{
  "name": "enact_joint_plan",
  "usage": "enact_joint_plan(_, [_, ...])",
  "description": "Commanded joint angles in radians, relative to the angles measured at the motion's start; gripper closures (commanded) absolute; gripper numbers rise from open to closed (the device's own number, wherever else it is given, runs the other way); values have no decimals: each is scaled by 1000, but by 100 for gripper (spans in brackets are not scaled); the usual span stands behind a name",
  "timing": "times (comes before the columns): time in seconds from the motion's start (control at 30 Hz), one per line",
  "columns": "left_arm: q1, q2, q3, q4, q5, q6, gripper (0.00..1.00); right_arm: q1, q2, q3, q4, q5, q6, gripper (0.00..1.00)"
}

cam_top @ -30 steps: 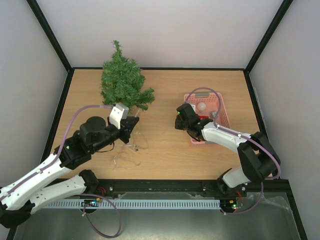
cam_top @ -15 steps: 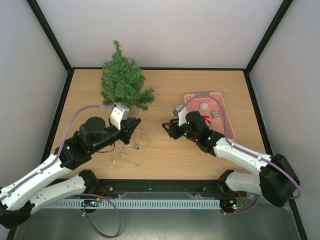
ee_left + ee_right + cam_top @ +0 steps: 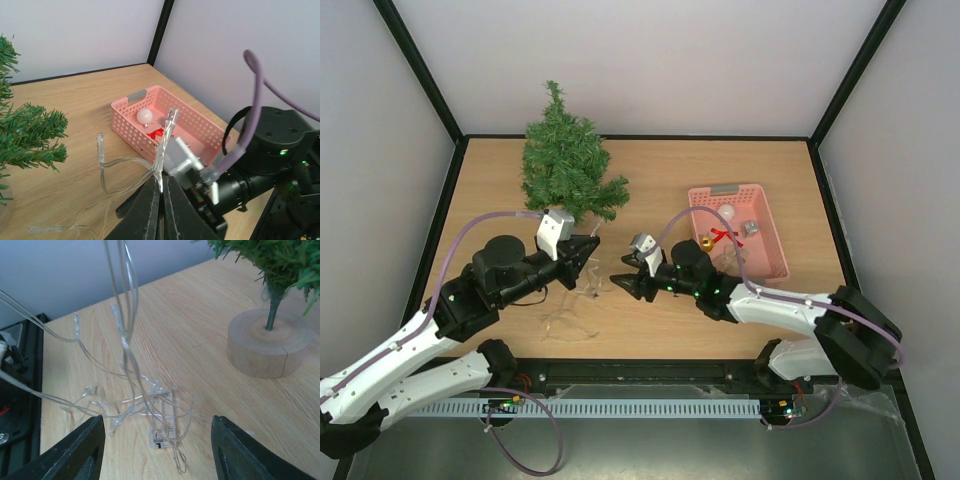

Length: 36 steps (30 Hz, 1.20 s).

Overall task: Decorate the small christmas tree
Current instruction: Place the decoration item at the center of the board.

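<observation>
**ITEM 1: small christmas tree.** Stands upright at the back-left of the bench on a round wooden base. No decoration shows on it.

**ITEM 2: light string.** Clear wire with small clear bulbs. 1 stretch is lifted and pinched in the left jaws, which are closed on it. The rest lies in a loose tangle on the bench between the 2 arms, near the tree's base. A small clear switch case lies among the loops.

**ITEM 3: right jaws.** Spread wide and empty, low over the tangle, with the switch case between the 2 fingers in the wrist view.

**ITEM 4: pink basket.** Right side, well apart from the tree. Holds a white ball, a gold bauble and a red bow.

**HAZARDS, as judged:**
1. The wire is thin and see-through, so the right jaws may close on nothing. They may also catch several loops at once, and lifting those would draw a knot.
2. With both arms on 1 string, pulling apart could tighten it, so that it slips from the left jaws or the wire is strained.
3. Trailing loops could snag the lower branches or the base, and the tree looks light enough to tip or slide.
4. The right fingertips sit close to the wood, so a lower reach may scrape the bench or press on the case.
5. The 2 arms' tips are near each other, so a careless approach risks contact.
</observation>
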Motion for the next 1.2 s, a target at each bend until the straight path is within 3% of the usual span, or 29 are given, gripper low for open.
enact_joint_plan(0.0, [2,-11,32,30,14,-12,97,17,79,54,108,-5,-64,43])
enact_joint_plan(0.33, [2,-12,37,37,16,-24,97,26,195,78,188,-11,-103,48])
enact_joint_plan(0.53, [2,-7,66,32,13,-29,98,28,194,84,197,-8,-108,66])
enact_joint_plan(0.67, [1,-16,70,34,-2,-32,97,27,153,67,178,8,-133,96])
enact_joint_plan(0.7, [2,-20,65,38,-15,-33,97,26,130,54,166,24,-139,98])
enact_joint_plan(0.97, [1,-16,57,54,-39,-41,97,27,-190,-61,-19,158,-147,98])
enact_joint_plan(1.17, [2,-7,79,75,-19,-69,97,27,-359,-48,-237,223,-139,98])
